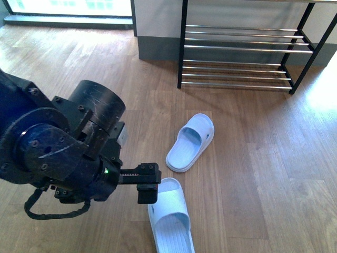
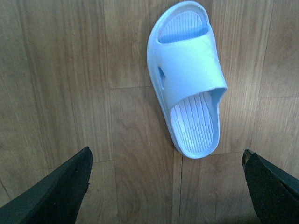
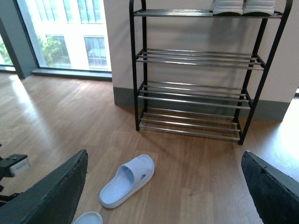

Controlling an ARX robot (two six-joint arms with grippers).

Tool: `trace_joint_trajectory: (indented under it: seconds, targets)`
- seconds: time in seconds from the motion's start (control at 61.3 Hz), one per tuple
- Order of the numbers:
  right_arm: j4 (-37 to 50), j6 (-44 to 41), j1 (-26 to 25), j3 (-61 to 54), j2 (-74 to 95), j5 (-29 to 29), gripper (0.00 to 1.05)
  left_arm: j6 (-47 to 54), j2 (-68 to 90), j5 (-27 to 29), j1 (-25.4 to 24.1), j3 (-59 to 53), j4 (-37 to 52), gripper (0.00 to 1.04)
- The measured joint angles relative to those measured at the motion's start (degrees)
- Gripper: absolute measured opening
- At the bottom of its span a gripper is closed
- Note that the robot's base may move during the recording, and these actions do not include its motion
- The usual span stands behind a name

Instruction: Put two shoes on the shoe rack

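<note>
Closest to you, the left gripper (image 2: 167, 155) hangs over the wood floor (image 1: 263, 174) with its fingers (image 2: 60, 186) spread wide and nothing between the pads. The shoes here are pale blue slides. The near slide (image 2: 187, 79) lies flat, sole down, in the span between the two fingers. Its heel end reaches about level with the tips and sits closer to one finger than the other, touching neither. In the front view the arm's dark finger block overlaps the slide's toe-end rim, and you cannot judge the height gap from there.

Just beyond it, the far slide (image 1: 191, 142) rests upright too, turned at an angle, its toe towards the rack — the two slides are near each other but apart. Bare floorboards surround both on every side, so nothing crowds them.

The right gripper (image 3: 164, 156) is held higher and further back, fingers apart and empty, looking across the room.

Farthest off, the shoe rack (image 1: 237, 48) stands against the wall beside a window (image 3: 70, 32). Its lower tiers of silver bars are bare — the top tier carries a white-soled pair (image 3: 243, 5).
</note>
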State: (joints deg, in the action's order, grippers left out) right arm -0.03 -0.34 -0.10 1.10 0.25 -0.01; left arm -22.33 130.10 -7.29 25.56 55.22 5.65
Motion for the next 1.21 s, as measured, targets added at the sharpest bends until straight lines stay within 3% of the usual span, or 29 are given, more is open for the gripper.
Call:
trace_joint_trajectory:
  seconds: [0.604, 0.816, 0.946, 1.207]
  targets:
    - [-0.02, -0.02, 0.0, 0.0, 0.0, 0.02, 0.95, 12.33, 21.24, 1.44, 4.87, 20.59, -11.85, 0.95]
    - [0.0, 0.0, 0.0, 0.0, 0.0, 0.0, 0.95, 16.61, 25.97, 2.23, 6.62, 25.18, -11.89, 0.95]
    - [-0.02, 0.0, 0.0, 0.0, 0.0, 0.02, 0.95, 18.75, 28.81, 5.73, 6.64, 27.02, -10.34, 0.95]
    - [0.0, -0.02, 0.0, 0.0, 0.0, 0.02, 0.95, 19.74, 33.86, 5.25, 6.6, 30.42, -7.32, 0.95]
